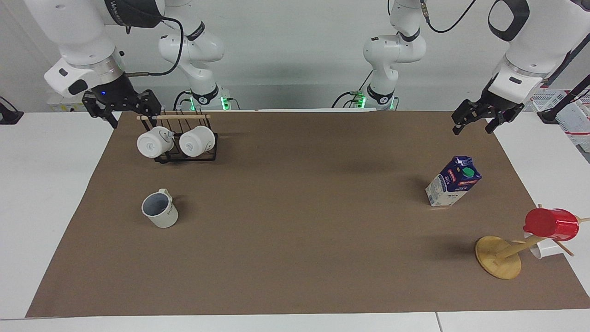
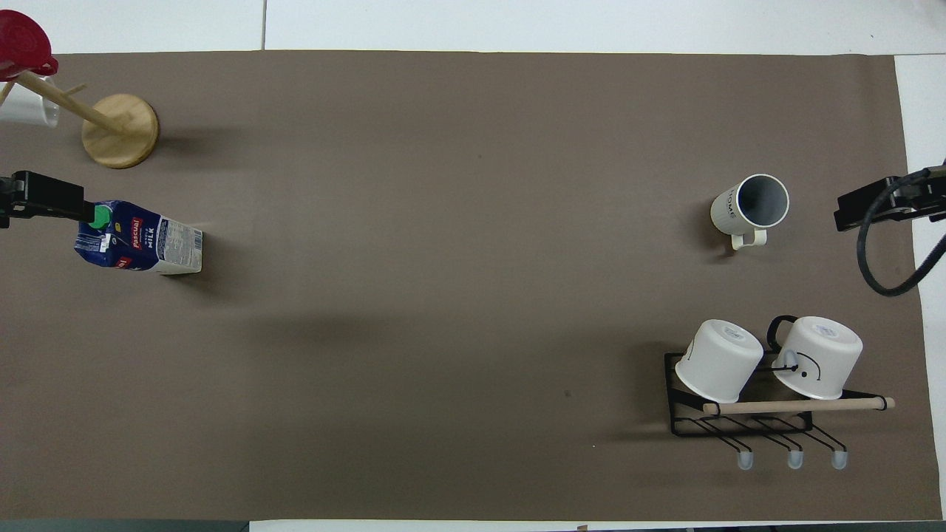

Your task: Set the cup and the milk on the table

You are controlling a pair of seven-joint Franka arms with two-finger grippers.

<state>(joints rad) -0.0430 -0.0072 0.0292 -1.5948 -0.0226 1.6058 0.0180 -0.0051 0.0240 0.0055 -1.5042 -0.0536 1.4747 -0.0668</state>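
Cup point(image 1: 160, 210) upright on desk point(image 1: 295, 258), 8 o'clock in facing view. Milk point(image 1: 452, 181) upright, 3 o'clock. Left hand point(image 1: 475, 123), right hand point(image 1: 123, 109) raised, fingers apart, holding nothing.

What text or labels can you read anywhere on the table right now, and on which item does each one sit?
"pascual": on the red band of the milk.
"MILK": white letters on the milk's blue side.
Fine print on the milk's white panel: too small to read.
"HOME": dark letters on the side of the cup.
Small marks on the bottoms of the two white mugs on the black rack: unreadable.
Lettering on the right arm: partly cut off, not readable.
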